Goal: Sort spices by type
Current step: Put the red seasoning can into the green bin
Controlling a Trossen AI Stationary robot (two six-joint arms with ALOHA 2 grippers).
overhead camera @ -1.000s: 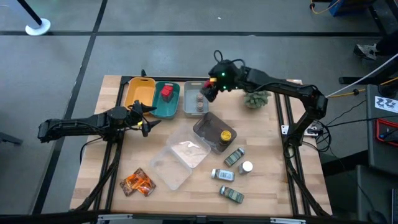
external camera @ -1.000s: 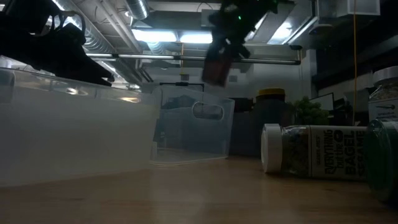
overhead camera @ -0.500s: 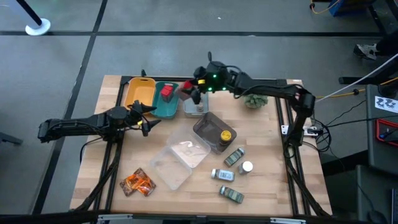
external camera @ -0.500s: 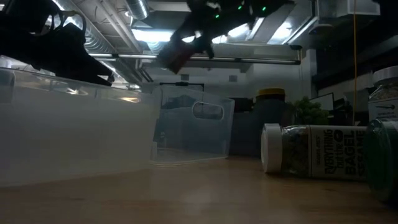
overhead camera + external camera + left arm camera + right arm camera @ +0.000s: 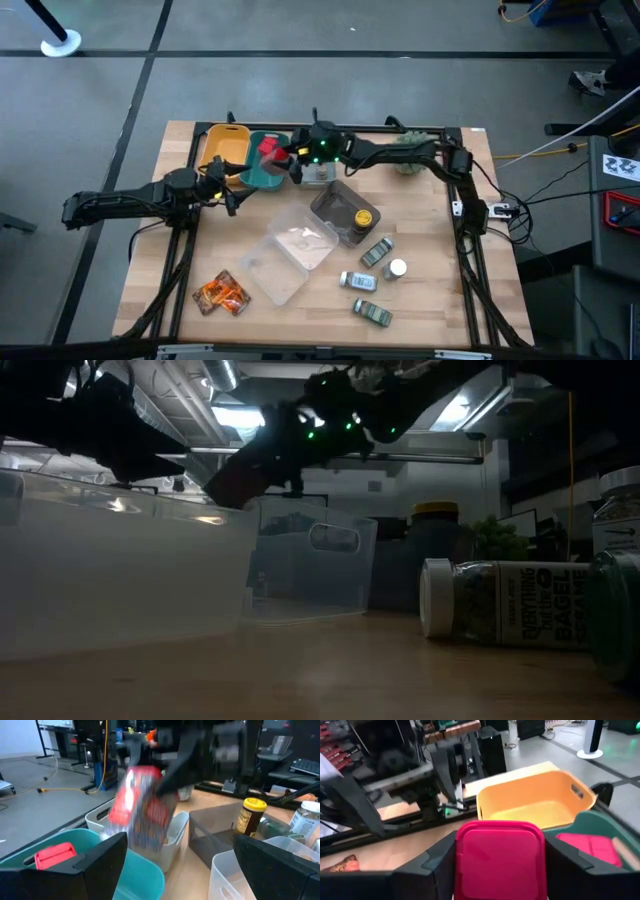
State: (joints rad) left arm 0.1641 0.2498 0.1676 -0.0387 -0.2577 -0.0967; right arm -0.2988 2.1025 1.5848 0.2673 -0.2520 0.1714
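We are looking down on a wooden table (image 5: 420,300) where two clear trays (image 5: 285,255) are lying near the middle, beside a dark grey bin holding a yellow-lidded jar (image 5: 365,217). Along the far edge a yellow bin (image 5: 222,146), a teal bin (image 5: 262,172) and a grey bin (image 5: 316,175) are standing side by side.

The right arm is reaching across the far edge, and the right gripper (image 5: 285,160) is hanging over the teal bin, clenching a red-lidded spice container (image 5: 498,857) between its fingers (image 5: 427,870). In the left wrist view that container (image 5: 142,810) is hanging tilted, long axis leaning off vertical, red end up (blurred, so we cannot read its label). Another red cube (image 5: 585,847) is already lying in the teal bin.

The left gripper (image 5: 232,188) is waiting over the table just in front of the yellow bin, jaws spread wide and holding nothing.

Toward the near right, green-labelled jars (image 5: 374,313) are lying on their sides beside a white-capped bottle (image 5: 397,268). Crinkly orange packets (image 5: 221,293) are sitting at the near left corner. A small green plant (image 5: 410,160) is standing by the far right.
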